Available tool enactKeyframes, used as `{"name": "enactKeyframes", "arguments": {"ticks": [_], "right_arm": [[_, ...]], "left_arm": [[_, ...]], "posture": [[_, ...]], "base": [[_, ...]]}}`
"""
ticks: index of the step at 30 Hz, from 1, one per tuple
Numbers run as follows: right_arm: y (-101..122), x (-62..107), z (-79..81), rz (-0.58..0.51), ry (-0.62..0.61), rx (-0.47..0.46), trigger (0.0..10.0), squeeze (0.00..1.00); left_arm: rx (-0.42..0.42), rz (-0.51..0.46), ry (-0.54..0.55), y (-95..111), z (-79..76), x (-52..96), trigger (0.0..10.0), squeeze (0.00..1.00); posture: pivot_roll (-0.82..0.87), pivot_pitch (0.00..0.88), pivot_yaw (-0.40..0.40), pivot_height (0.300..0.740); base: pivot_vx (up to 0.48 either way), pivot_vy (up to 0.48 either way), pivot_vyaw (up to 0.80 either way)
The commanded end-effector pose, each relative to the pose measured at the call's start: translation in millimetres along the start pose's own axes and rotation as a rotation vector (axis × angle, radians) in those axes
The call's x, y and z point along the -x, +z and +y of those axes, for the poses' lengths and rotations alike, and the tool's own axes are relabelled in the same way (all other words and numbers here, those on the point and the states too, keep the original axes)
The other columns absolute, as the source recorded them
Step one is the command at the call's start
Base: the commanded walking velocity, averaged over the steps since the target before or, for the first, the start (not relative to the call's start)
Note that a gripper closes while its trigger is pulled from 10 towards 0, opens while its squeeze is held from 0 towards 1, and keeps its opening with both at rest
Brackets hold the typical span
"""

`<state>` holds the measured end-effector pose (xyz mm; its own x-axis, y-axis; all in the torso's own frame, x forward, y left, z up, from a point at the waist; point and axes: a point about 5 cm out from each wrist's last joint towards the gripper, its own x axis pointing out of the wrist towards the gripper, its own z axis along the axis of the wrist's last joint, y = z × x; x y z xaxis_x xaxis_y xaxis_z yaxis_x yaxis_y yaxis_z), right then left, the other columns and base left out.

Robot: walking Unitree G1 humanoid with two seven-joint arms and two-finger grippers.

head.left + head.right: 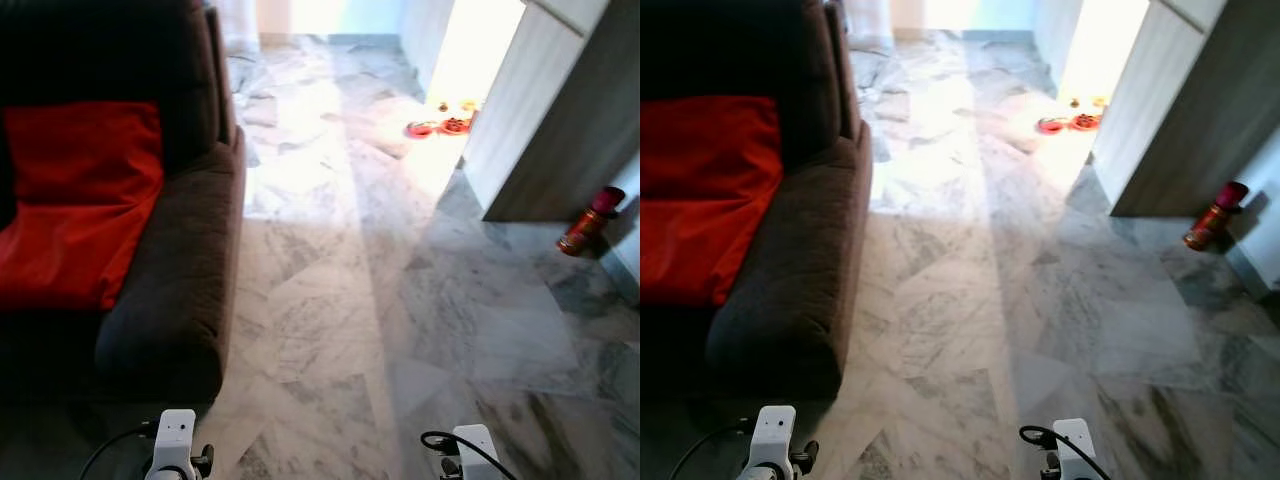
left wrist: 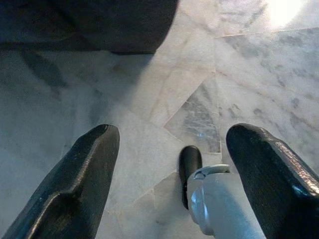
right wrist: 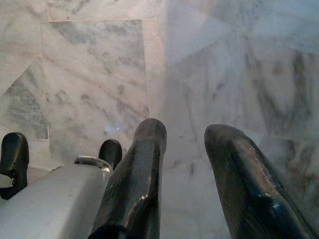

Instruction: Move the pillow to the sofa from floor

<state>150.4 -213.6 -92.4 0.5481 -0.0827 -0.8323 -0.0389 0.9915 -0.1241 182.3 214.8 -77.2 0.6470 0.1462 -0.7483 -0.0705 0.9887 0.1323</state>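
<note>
A: Where is the pillow (image 1: 75,205)?
B: The red pillow lies on the seat of the dark sofa (image 1: 180,290), leaning against the backrest, at the robot's left. It is well apart from both hands.

A: What lies in front of the robot?
B: A grey-veined marble floor (image 1: 330,300) runs forward to a bright, sunlit doorway. Beside that doorway sit some red sandals (image 1: 437,127). A wood-grain cabinet (image 1: 560,120) stands at the right, and a red cylinder-shaped item (image 1: 590,220) stands on the floor just beside its base.

A: State of the left hand (image 2: 169,169)?
B: In the left wrist view its 2 black fingers (image 2: 75,189) are spread wide, with nothing between them. It hangs over the floor, near the lower edge of the sofa. Below it part of a silver-grey limb with a black tip (image 2: 190,167) is visible.

A: State of the right hand (image 3: 184,174)?
B: In the right wrist view its 2 black fingers (image 3: 137,184) stand slightly apart, a narrow gap between them, pinching nothing. It hangs over bare marble tiles.

A: What do the head views show of the arms?
B: Only the white wrist ends, the left wrist (image 1: 173,440) and the right wrist (image 1: 470,450), each with a black cable, low at the frame's bottom edge.
</note>
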Motion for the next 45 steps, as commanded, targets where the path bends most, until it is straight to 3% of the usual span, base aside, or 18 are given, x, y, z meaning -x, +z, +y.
{"name": "enactKeyframes", "arguments": {"ticks": [1,17,39,45], "right_arm": [[-1.4,0.3,-2.4,0.01,-0.011,0.008,10.0,0.0],[-1.1,0.2,-1.4,0.006,-0.011,-0.006,10.0,0.0],[-3.8,0.5,1.0,0.019,0.008,-0.005,10.0,0.0],[-2.4,0.4,2.0,0.006,0.019,-0.017,10.0,0.0]], "left_arm": [[-0.011,0.028,-0.002,-7.4,1.2,1.7,10.0,0.0],[-0.027,0.038,-0.01,-9.7,2.1,2.3,10.0,0.0],[-0.027,0.039,-0.02,-10.3,2.6,2.5,10.0,0.0],[-0.026,0.035,-0.024,-9.0,1.9,2.1,10.0,0.0]], "posture": [[0.08,0.067,-0.042,0.74],[0.08,0.067,-0.038,0.74],[0.08,0.043,-0.033,0.74],[0.08,0.05,-0.032,0.74]], "base": [[0.247,0.0,-0.55],[0.248,0.0,-0.15],[0.247,0.0,-0.62],[0.082,0.0,0.0]]}}
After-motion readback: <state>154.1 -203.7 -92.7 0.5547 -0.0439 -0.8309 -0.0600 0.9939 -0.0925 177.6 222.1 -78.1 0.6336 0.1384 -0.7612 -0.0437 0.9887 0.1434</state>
